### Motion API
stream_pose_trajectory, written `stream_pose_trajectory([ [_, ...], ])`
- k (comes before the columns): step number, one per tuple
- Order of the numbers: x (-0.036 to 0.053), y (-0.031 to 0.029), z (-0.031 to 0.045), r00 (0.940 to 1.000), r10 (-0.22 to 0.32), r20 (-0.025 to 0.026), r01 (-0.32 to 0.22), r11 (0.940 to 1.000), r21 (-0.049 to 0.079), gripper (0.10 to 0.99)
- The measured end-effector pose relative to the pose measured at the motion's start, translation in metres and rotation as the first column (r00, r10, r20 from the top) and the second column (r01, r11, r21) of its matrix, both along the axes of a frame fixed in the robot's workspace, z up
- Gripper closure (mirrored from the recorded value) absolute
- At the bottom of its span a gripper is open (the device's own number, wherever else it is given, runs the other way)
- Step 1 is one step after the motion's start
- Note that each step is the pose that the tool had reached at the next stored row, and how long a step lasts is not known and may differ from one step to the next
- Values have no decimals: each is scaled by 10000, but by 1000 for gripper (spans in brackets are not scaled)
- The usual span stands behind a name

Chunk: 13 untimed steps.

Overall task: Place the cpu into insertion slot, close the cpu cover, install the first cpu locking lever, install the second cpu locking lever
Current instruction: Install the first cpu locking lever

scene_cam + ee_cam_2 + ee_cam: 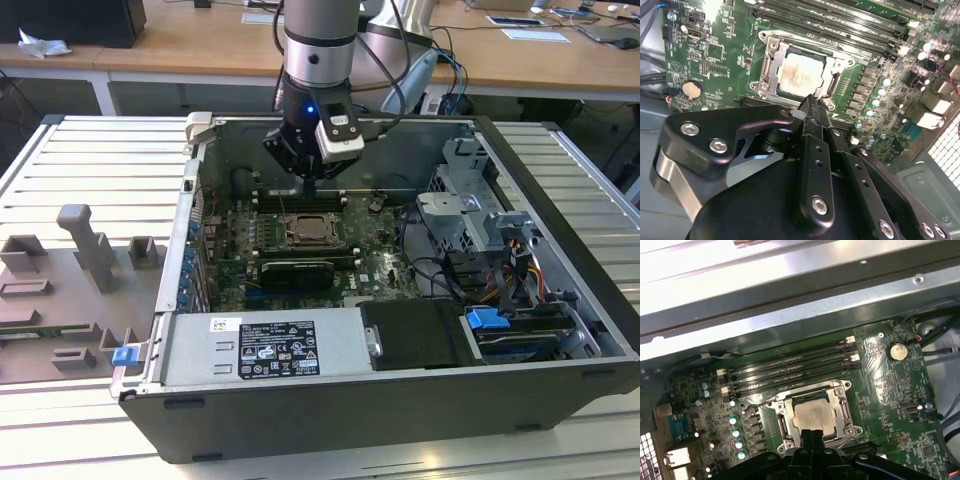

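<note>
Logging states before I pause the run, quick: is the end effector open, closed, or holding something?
End effector: closed, fingertips together with nothing between them, at the edge of the cpu.

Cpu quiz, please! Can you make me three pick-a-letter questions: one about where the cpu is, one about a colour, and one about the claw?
1. Where is the cpu?
A) in the insertion slot
B) on a wooden desk
C) on top of the black graphics card

2. What colour is the motherboard?
A) red
B) green
C) white

3. How is the claw?
A) wide open
B) shut, holding nothing
C) shut on a cable

Answers:
1. A, since both wrist views show the cpu lying flat inside the silver-framed insertion slot.
2. B, since the board around the slot is green in every view.
3. B, since in both wrist views the fingertips meet just beside the slot with nothing between them.
</note>
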<state>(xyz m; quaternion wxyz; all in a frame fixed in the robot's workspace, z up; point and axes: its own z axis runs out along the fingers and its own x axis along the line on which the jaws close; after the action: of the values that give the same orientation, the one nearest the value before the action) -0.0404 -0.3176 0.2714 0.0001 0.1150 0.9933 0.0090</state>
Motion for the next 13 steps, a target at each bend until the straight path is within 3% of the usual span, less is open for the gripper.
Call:
stream_pose_trajectory([
  [3, 0, 0, 0, 9994, 337, 0, -337, 9994, 0, 980],
  [13, -10, 0, -4, 9993, 366, 2, -366, 9993, 58, 980],
])
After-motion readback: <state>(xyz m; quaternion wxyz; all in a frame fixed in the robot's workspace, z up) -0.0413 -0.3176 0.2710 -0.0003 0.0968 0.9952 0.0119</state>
